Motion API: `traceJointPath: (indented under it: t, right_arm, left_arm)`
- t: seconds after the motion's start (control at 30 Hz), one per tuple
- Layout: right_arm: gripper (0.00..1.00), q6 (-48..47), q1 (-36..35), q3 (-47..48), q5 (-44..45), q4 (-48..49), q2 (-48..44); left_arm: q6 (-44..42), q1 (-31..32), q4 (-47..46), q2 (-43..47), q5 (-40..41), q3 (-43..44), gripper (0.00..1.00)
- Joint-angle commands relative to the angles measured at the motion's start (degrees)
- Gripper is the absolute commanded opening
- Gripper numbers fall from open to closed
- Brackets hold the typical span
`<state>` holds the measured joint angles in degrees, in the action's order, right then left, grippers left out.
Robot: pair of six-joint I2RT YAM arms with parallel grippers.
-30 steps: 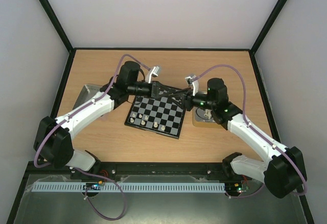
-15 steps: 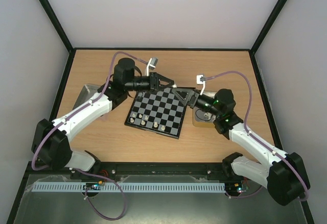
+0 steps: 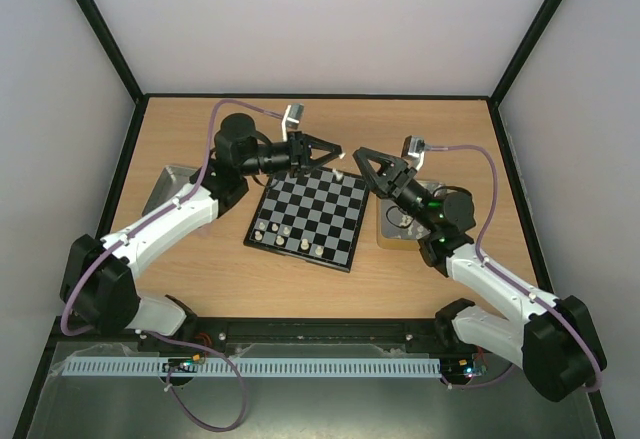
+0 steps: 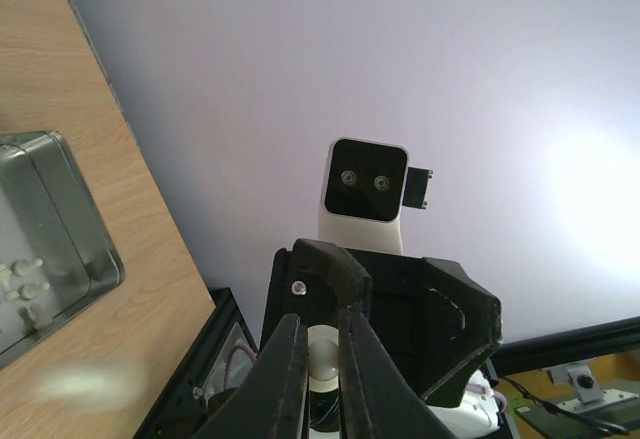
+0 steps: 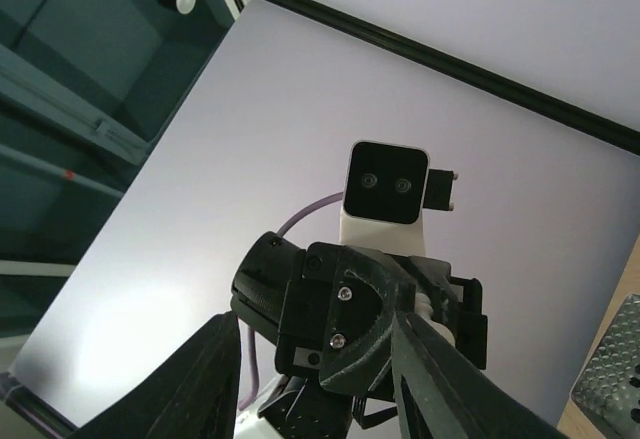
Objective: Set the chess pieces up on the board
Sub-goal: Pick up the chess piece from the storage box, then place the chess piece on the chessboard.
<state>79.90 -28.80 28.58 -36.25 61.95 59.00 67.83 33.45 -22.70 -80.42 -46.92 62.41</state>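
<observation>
Both arms have come up off the board's far edge since a sec ago. The left gripper [image 3: 338, 154] swung higher and back, the right gripper [image 3: 365, 166] pulled away to the right and tipped up. Now they sit nose to nose in the air, just past the far right corner of the board [image 3: 322, 207]. Board & the pieces on it haven't shifted.

The left fingers [image 4: 280, 379] are pressed together, w/ a tiny pale speck at the tips in the top view, prob. a white piece [image 3: 341, 155] pinched there. The left wrist view also shows smth pale between them, but we can't be sure it's the piece. The right fingers [image 5: 215, 379] stand wide apart, nothing between them.

Why like this: we read it as a hand-over. Left holds the piece out sideways and right draws away spread after passing it over, likely so it can be re-gripped & set down upright.

The board lies mid-table, a bit skewed, between the arms. A few white pieces [image 3: 283, 231] stand along its near rows; the other squares look bare. More of them lie in the tin [image 3: 384, 237] just right of the board, under the right arm, i.e. stock kept in reach. Another tin [image 3: 168, 177] sits at the left; we can't see what's in it. No black pieces we can make out, so most of the set-up is prob. still to do.
</observation>
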Motion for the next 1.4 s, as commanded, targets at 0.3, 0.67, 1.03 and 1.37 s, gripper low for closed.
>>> traceJointPath:
  t: [0.3,0.67,1.03,1.37]
  right_arm:
    - [0.50,-7.2,-0.3,1.2,5.1,-16.2,-1.1]
    - [0.50,-27.8,-0.4,8.1,18.3,-52.0,7.5]
    - [0.49,-33.8,-3.4,15.2,21.4,-61.2,20.3]
    - [0.49,-32.9,-4.5,16.9,23.8,-62.6,23.9]
  left_arm:
    - [-2.1,-2.0,0.2,1.8,1.8,-1.7,0.02]
    - [-28.9,-2.9,34.1,2.9,31.4,-1.1,0.02]
    - [-37.7,-0.6,45.1,3.7,47.3,-4.4,0.02]
    - [-41.0,9.6,46.9,-2.4,54.3,-4.8,0.03]
